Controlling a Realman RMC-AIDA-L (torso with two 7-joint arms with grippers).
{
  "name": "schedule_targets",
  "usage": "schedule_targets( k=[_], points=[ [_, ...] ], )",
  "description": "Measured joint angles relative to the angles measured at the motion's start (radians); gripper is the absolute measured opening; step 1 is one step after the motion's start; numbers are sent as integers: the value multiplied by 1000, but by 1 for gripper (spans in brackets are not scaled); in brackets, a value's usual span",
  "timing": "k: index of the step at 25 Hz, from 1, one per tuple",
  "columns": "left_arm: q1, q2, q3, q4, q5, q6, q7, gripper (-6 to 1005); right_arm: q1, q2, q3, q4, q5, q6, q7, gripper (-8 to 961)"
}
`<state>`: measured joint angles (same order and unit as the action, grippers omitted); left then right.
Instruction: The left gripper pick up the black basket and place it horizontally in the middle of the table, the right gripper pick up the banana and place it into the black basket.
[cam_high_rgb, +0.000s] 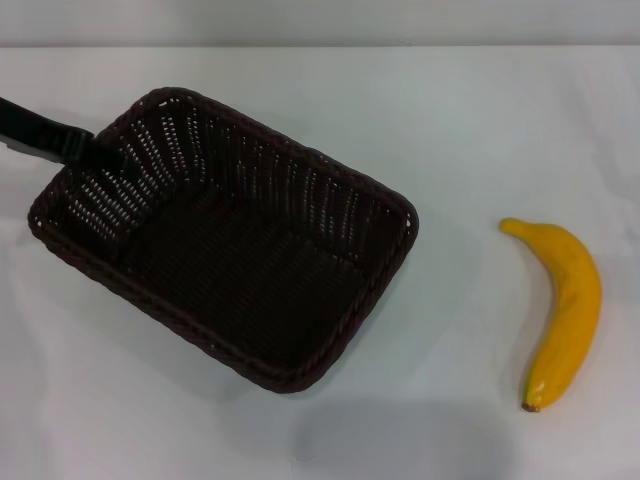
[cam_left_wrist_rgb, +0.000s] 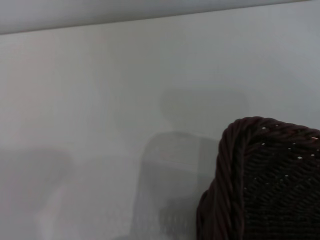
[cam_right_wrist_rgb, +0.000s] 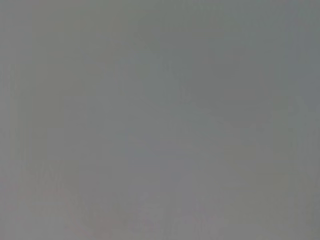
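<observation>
Overhead, saw the black basket (cam_high_rgb: 225, 240) on the left half of the white desk (cam_high_rgb: 450, 120), resting flat, open side up. Long axis ran diagonally, from the far-left corner toward the near-right corner, so not square to the desk edge. Found the left pincer (cam_high_rgb: 105, 155) coming in from the left edge, at the middle of the basket's left short side, its black tip over the braided rim and against the inner wall. Open, not clenched on the rim; whether touching it: cannot tell. Noted the banana (cam_high_rgb: 562, 305) well apart to the right, lying flat on the desk, long axis nearly front to back, curved with the bulge outward to the right, the brown tip nearest the robot and the other end pointing away and slightly left.

From the left wrist, caught only a rounded corner of the basket (cam_left_wrist_rgb: 260, 185), braided rim and perforated wall close up, with bare desk (cam_left_wrist_rgb: 100, 100) beyond it.

From the right wrist, nothing but a plain grey field; right pincer not seen in any view.
</observation>
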<state>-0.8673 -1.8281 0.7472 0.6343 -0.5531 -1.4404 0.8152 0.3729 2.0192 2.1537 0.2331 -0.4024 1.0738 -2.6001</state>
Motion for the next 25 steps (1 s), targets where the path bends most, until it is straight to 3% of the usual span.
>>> schedule_targets(
  k=[2, 5, 16, 19, 25],
  points=[
    [0, 0, 0, -8, 0, 10, 3, 860, 0, -1, 0, 0, 0, 0, 0, 833],
    [4, 0, 0, -10, 0, 12, 4, 780, 0, -1, 0, 0, 0, 0, 0, 832],
    [13, 0, -8, -16, -12, 7, 4, 286, -8, -1, 0, 0, 1, 0, 1, 827],
    [24, 1, -10, -11, -37, 8, 4, 254, -8, -1, 0, 0, 1, 1, 2, 826],
    [66, 23, -11, -7, -173, -16, -8, 190, -8, -1, -1, 0, 1, 2, 2, 824]
  ],
)
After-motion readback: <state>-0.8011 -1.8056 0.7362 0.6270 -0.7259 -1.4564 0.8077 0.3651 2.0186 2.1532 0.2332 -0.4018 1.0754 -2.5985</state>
